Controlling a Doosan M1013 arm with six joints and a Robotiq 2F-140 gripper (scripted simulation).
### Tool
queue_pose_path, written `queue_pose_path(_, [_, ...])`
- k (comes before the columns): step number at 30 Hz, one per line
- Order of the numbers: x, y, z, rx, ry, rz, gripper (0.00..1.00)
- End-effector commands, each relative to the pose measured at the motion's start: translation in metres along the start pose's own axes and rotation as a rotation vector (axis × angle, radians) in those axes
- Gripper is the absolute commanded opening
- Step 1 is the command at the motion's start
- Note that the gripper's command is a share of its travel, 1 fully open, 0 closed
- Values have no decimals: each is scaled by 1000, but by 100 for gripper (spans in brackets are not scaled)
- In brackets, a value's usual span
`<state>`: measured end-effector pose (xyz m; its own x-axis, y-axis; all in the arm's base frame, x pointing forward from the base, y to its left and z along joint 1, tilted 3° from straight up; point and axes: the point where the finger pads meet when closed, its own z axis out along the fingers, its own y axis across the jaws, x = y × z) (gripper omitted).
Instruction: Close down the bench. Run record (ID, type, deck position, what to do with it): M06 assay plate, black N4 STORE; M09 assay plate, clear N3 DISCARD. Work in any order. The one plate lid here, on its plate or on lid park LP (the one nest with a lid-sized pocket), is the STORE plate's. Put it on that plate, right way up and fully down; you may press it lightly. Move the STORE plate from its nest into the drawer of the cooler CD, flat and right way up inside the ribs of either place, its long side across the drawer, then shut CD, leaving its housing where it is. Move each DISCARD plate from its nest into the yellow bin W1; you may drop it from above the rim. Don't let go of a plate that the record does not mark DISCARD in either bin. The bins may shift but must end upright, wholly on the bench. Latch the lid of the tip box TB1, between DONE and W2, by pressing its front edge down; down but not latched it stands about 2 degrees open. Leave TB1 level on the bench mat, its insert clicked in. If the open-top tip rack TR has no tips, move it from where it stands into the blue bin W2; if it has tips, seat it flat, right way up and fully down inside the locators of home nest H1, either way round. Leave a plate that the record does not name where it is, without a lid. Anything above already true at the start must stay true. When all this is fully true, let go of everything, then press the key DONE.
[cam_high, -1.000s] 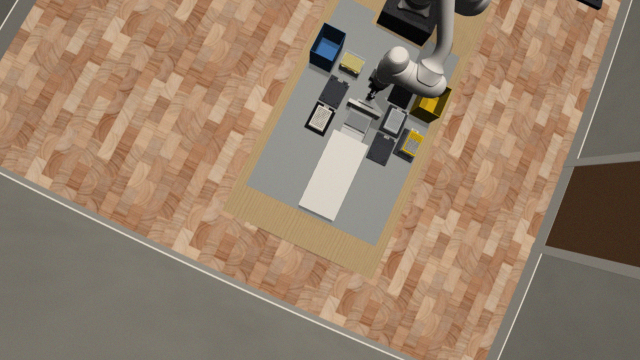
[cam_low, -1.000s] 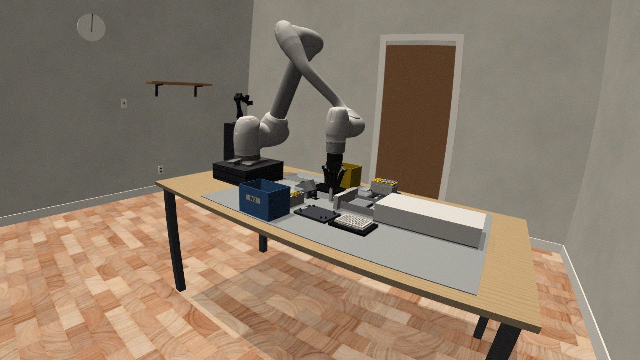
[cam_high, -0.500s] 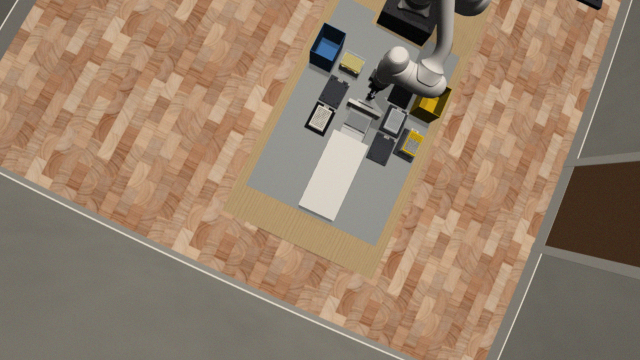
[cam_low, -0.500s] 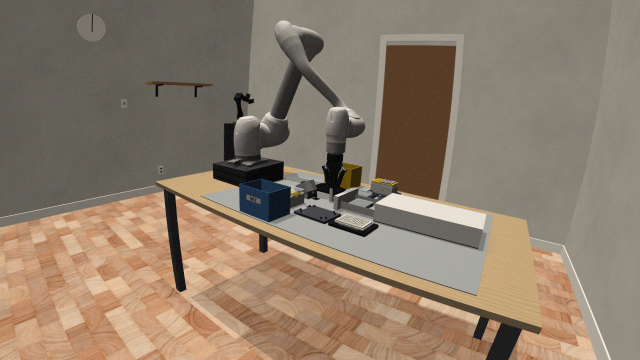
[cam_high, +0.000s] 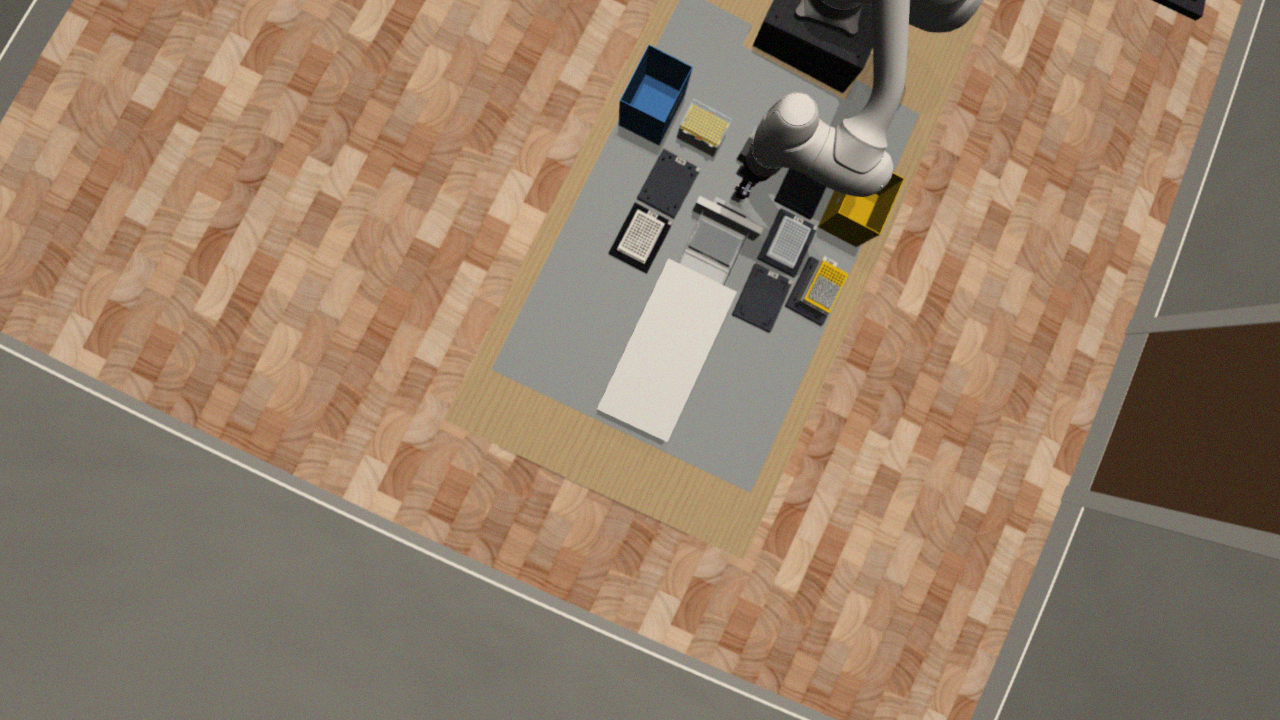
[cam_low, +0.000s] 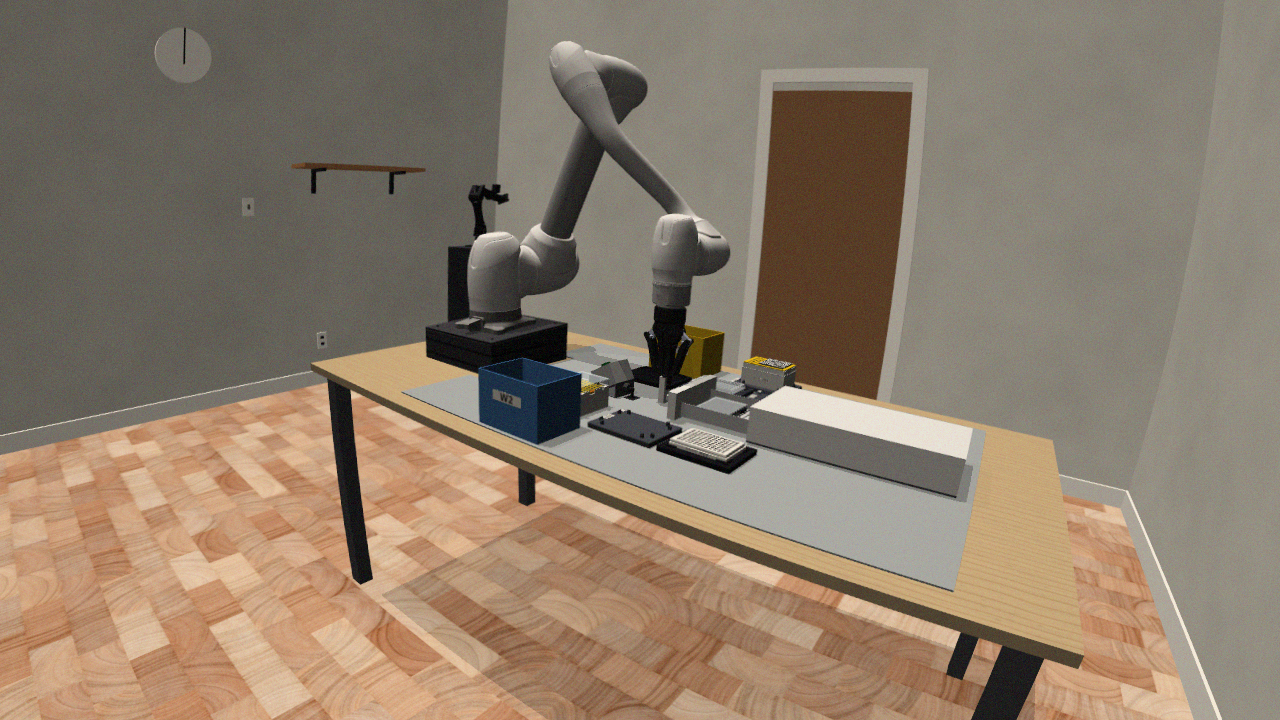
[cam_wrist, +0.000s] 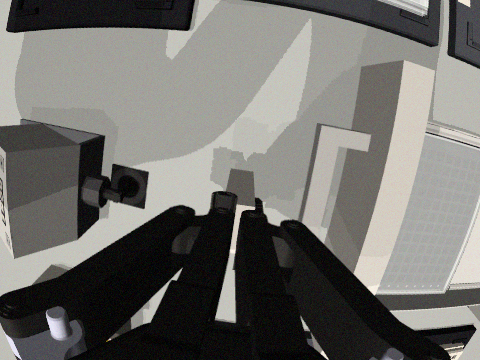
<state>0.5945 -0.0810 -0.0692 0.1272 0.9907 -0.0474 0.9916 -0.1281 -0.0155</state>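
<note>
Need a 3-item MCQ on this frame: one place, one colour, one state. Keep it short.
1. Where is the hand?
A. Over the blue bin
B. Just outside the cooler drawer's front panel
C. Above the white housing

2. What colour is the bin marked W2?
A. Yellow
B. Red
C. Blue

3. What state is the hand in?
A. Shut, holding nothing
B. Wide open
C. Shut on a plate

Key: 1 B, the wrist view shows the fingertips low beside the panel. 2 C, the exterior view shows the W2 label on the blue wall. 3 A, the fingers meet with nothing between them.
</note>
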Motion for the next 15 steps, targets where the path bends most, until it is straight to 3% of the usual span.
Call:
queue_pose_path(1, [0, 0, 0, 0, 0, 0, 0])
queue_pose_path(15, [0, 11, 0, 0, 0, 0, 0])
